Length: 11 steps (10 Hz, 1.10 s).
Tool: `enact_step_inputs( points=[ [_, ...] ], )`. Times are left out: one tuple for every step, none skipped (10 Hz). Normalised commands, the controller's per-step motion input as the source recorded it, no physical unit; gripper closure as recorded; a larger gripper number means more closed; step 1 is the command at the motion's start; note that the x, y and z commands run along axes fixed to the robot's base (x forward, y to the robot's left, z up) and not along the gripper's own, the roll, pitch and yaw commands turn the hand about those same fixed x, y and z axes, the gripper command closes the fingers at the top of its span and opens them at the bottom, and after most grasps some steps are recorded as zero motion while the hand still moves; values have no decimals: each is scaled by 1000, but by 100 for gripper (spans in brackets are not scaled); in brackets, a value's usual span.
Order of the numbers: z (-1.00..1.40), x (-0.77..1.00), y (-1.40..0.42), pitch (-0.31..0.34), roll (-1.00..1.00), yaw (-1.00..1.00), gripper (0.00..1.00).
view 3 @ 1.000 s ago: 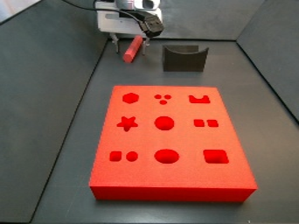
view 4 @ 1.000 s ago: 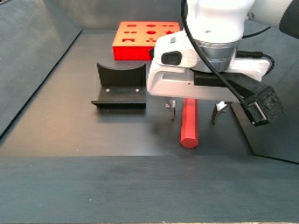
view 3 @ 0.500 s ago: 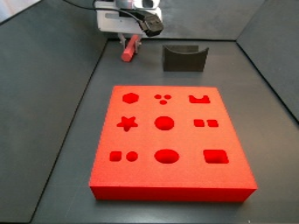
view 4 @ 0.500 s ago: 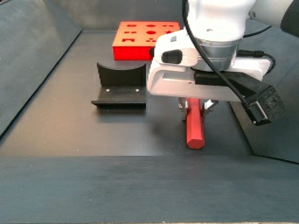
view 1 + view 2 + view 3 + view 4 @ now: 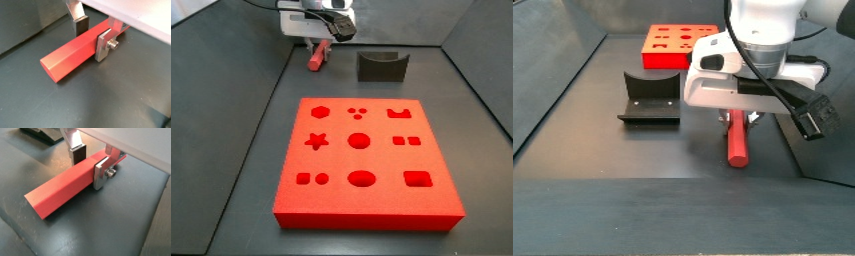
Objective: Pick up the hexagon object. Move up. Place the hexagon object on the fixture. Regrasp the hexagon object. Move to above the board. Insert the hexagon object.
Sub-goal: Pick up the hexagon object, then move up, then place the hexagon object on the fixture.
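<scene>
The hexagon object point(image 5: 67, 56) is a slim red bar lying flat on the dark floor; it shows in both wrist views point(image 5: 57, 194) and both side views point(image 5: 315, 59) point(image 5: 736, 146). My gripper point(image 5: 92, 40) straddles its far half, and the two silver fingers point(image 5: 102, 45) press on its opposite long sides. The gripper also shows in the other wrist view point(image 5: 89, 168) and in both side views point(image 5: 322, 42) point(image 5: 736, 120), low over the floor. The fixture point(image 5: 381, 66) point(image 5: 649, 98) stands apart from the bar. The board point(image 5: 365, 160) lies further off.
Grey walls enclose the floor on the sides in a side view point(image 5: 225, 110). A corner of the fixture point(image 5: 43, 134) shows in a wrist view. The back of the board point(image 5: 673, 42) shows behind the fixture. A black cable box point(image 5: 814, 118) hangs off the wrist.
The fingers stood apart on either side of the bar one second ago; they have closed onto it. The bar has shifted slightly but still lies on the floor.
</scene>
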Motion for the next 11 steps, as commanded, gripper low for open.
enact_step_inputs(
  points=[
    [0, 0, 0, 0, 0, 0, 100],
    [0, 0, 0, 0, 0, 0, 100],
    [0, 0, 0, 0, 0, 0, 100],
    [833, 0, 0, 0, 0, 0, 100],
    [807, -22, -74, 34, -28, -23, 100],
    [748, -48, -68, 57, -22, -24, 100],
    [607, -31, -31, 89, 8, -25, 100],
    [493, -12, -12, 115, 29, -25, 100],
    [339, -7, -2, 137, 63, -23, 100],
    [268, -7, -3, 140, 80, -19, 100],
    [1000, 0, 0, 0, 0, 0, 100]
  ],
)
